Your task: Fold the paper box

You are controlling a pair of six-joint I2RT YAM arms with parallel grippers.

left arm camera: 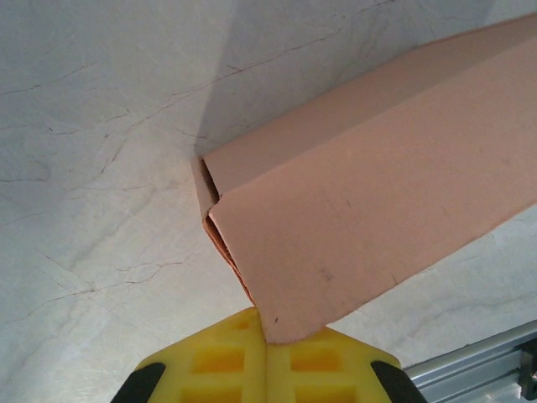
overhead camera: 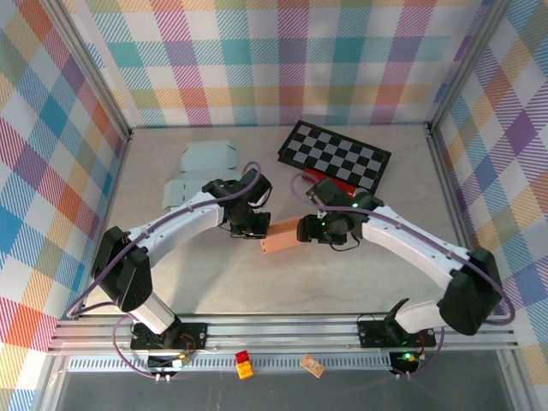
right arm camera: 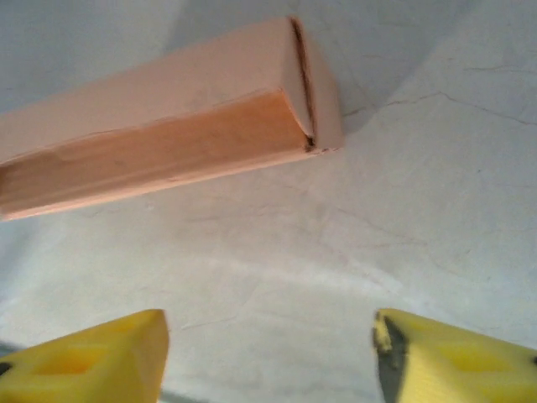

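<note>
Left arm: white, curves up from its base at the near edge toward the middle of the table.
Flat blanks: pale grey-blue unfolded cardboard cut-outs, lying flat on the pale marble-patterned table at far left, beyond the left arm's wrist.
Left gripper: at the left end of the box. In the left wrist view its yellow fingertips are clenched together with almost no gap, and the box's near corner touches them where they meet. The box's thin cardboard edge is pinched between them.
Small block: red on yellow, sitting on the front rail, below the arms.
Folded salmon-pink paper box: a long, closed carton held up by the left gripper over the centre of the table, between the two grippers, tilted slightly in the top view. The left wrist view shows the end flap tucked in but a little ajar along its seam.
Right gripper: at the right end of the box. In the right wrist view its yellow fingers stand wide apart, released, with bare table between them. The box lies beyond the tips, untouched.
Brown piece: small and flat, on the front rail.
Checkerboard: black-and-white squared board, lying at an angle at the far side.
Red object: partly under the board's near edge; cannot tell what it is.
Right arm: white, arcs in from the right base.
</note>
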